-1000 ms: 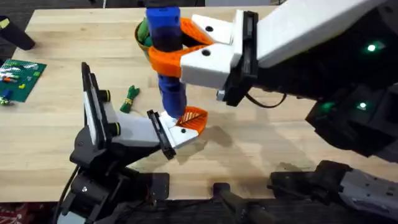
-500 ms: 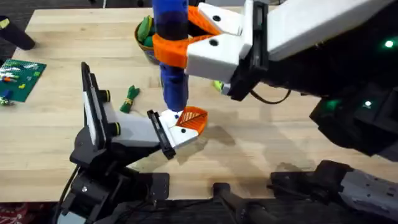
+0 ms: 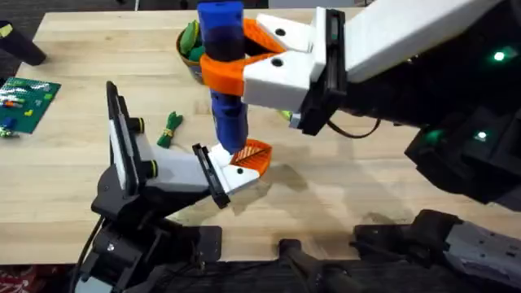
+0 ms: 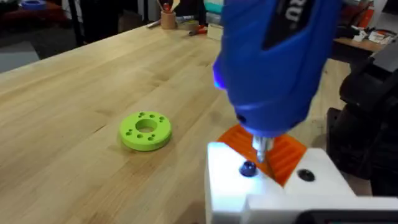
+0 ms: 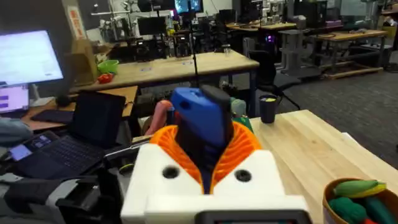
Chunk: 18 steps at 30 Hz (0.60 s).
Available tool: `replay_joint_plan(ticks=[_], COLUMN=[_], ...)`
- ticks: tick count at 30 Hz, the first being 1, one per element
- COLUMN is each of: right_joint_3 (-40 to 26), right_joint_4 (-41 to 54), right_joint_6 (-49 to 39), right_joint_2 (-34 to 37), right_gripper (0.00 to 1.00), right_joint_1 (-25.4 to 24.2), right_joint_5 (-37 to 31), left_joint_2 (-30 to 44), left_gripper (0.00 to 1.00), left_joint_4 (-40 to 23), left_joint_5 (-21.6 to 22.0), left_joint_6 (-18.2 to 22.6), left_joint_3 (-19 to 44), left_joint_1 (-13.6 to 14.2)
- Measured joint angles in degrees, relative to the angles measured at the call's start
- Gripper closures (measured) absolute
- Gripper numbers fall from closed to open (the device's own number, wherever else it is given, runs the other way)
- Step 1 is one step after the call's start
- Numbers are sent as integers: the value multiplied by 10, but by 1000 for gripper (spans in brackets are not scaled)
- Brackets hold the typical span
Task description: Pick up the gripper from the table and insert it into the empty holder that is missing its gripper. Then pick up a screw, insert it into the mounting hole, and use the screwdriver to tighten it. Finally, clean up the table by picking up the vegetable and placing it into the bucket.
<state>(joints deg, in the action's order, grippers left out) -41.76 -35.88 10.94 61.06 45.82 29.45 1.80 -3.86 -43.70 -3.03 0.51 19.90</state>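
My right gripper (image 3: 224,69) is shut on the blue screwdriver (image 3: 226,89) and holds it upright. In the right wrist view the orange pads (image 5: 239,146) clamp the handle (image 5: 202,121). The screwdriver tip (image 4: 262,148) hangs just above a dark screw (image 4: 247,168) in the white holder (image 4: 273,190). The orange ribbed gripper (image 4: 283,152) sits in that holder, at the end of my left gripper (image 3: 242,165). The vegetable (image 3: 169,128) lies on the table left of the screwdriver. The bucket (image 3: 186,50) stands behind the screwdriver, partly hidden, with green items inside.
A lime-green ring (image 4: 146,130) lies on the wood beyond the holder, mostly hidden under the right arm (image 3: 285,114) in the overhead view. A green studded plate (image 3: 28,102) sits at the table's left edge. The bucket rim (image 5: 348,186) shows low in the right wrist view.
The right gripper shifted slightly right and up with the screwdriver, then came down a little. The tip stays over the holder. The left arm has not moved.
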Motion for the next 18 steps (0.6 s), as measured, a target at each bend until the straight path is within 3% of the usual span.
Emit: replay_joint_plan(ticks=[18], right_joint_3=[-1], right_joint_4=[-19], right_joint_6=[0], right_joint_2=[0], right_gripper=[957], right_joint_1=[0], right_joint_5=[0], left_joint_2=[0], left_gripper=[991], left_joint_4=[0], left_joint_5=[0], left_joint_6=[0], left_joint_3=[0], left_joint_1=[0])
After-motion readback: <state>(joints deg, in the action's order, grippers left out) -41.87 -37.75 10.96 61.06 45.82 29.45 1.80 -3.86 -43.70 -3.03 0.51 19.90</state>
